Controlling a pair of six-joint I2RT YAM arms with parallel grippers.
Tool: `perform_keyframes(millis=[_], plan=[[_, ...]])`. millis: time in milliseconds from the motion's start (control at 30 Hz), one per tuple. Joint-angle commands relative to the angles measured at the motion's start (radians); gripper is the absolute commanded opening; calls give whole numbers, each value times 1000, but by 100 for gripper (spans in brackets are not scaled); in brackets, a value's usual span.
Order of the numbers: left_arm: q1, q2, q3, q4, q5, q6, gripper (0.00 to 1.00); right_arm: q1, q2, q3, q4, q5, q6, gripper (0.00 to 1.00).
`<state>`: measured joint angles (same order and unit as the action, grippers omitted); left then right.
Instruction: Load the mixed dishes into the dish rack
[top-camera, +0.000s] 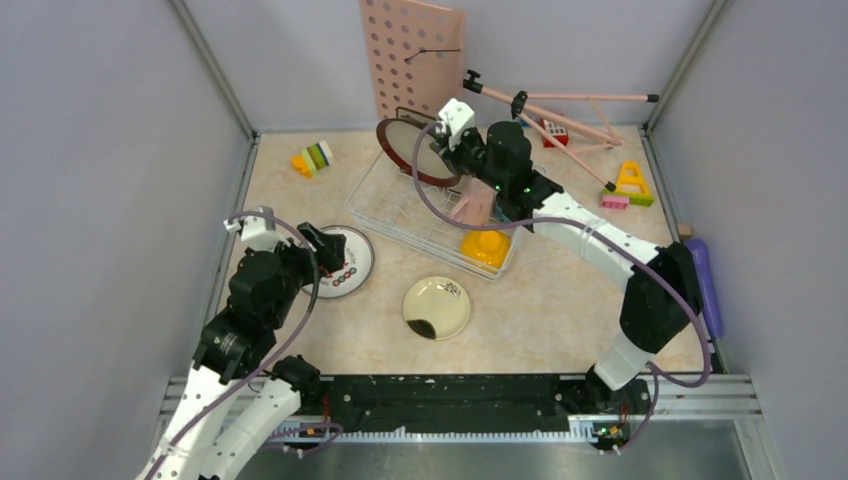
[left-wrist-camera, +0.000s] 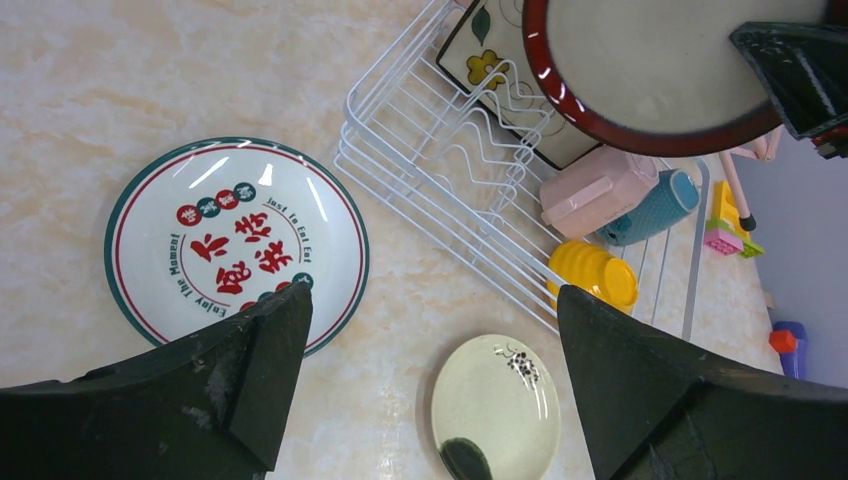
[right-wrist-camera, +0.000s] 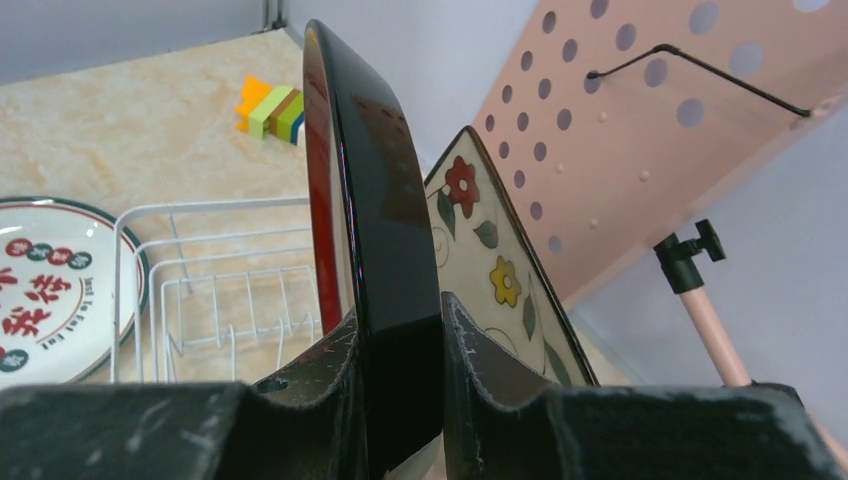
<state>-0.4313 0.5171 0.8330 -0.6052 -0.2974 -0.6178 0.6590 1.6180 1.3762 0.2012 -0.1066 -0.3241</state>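
The right gripper is clamping the dark-red-rimmed plate upright between its fingers, glossy, just beside the square flowered plate standing in the dish rack. The pink cup, blue cup and orange-yellow bowl are lying inside too. The left gripper is hanging open; below its fingers the white lettered plate and cream blotched plate are waiting on the table
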Motion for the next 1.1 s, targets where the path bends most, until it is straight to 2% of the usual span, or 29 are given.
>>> perform_keyframes(millis=[0, 133, 400, 700, 1067], plan=[[5, -30, -80, 140, 29, 8, 97, -27, 44, 131, 191, -160, -70, 0], [5, -27, -130, 196, 39, 5, 97, -33, 98, 137, 237, -145, -89, 0], [5, -44, -149, 183, -18, 42, 97, -35, 165, 174, 299, -102, -95, 0], [5, -34, -173, 202, -23, 55, 96, -39, 203, 300, 202, -86, -147, 0], [5, -24, -201, 222, 10, 34, 96, -68, 219, 211, 237, -75, -178, 0]])
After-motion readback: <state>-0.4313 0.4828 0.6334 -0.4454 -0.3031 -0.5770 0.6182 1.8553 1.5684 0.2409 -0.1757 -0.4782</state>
